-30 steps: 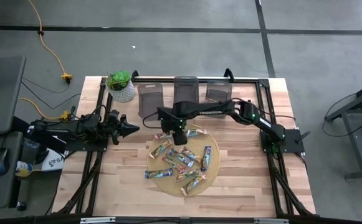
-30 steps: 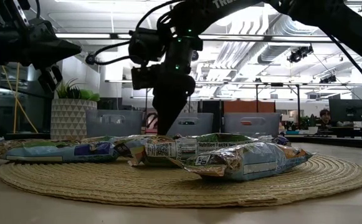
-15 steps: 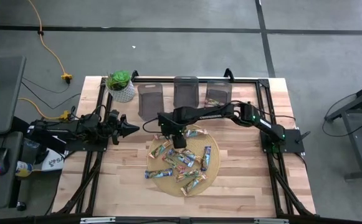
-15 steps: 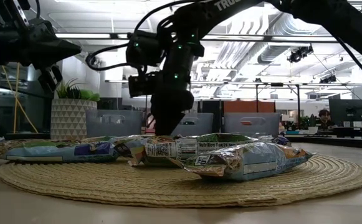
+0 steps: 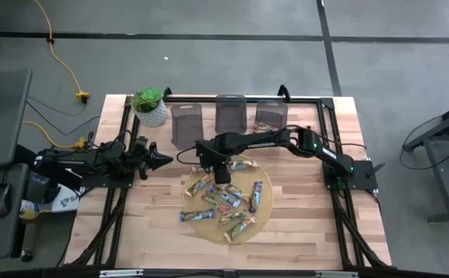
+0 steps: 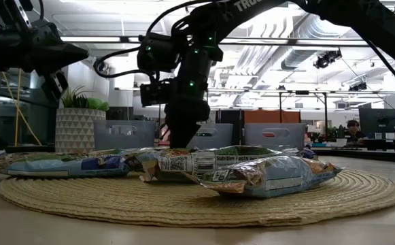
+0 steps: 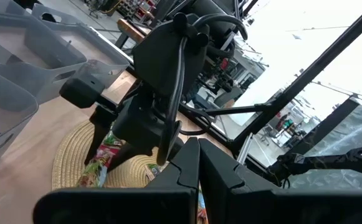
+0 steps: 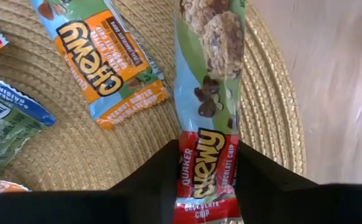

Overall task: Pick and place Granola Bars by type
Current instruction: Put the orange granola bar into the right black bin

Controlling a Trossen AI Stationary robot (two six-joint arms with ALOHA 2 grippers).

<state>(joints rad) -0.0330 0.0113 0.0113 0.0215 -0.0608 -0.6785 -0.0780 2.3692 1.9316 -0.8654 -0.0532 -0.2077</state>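
Right gripper (image 5: 222,176) is lowered onto the far part of the round woven straw mat (image 5: 264,218), with its two dark fingers (image 8: 265,180) clamped against both sides of a flat wrapped granola bar with a red end and a green body (image 8: 207,124). That bar lies flat on the mat, close to the mat's edge, with bare wooden table (image 5: 301,232) just beyond. An orange-labelled granola bar (image 8: 106,62) lies just beside it, apart from it. Other shiny multicoloured granola bars (image 5: 226,202) lie scattered across the mat; in the low view several rest flat and overlapping (image 6: 204,163). Three clear grey rectangular bins (image 5: 230,113) stand in a row at the far side of the table, beyond the mat. Left gripper (image 5: 162,159) hangs at the left of the table, well apart from the mat, with its fingers pressed together and holding nothing. A white patterned pot with a green plant (image 5: 149,106) stands at the far left corner.
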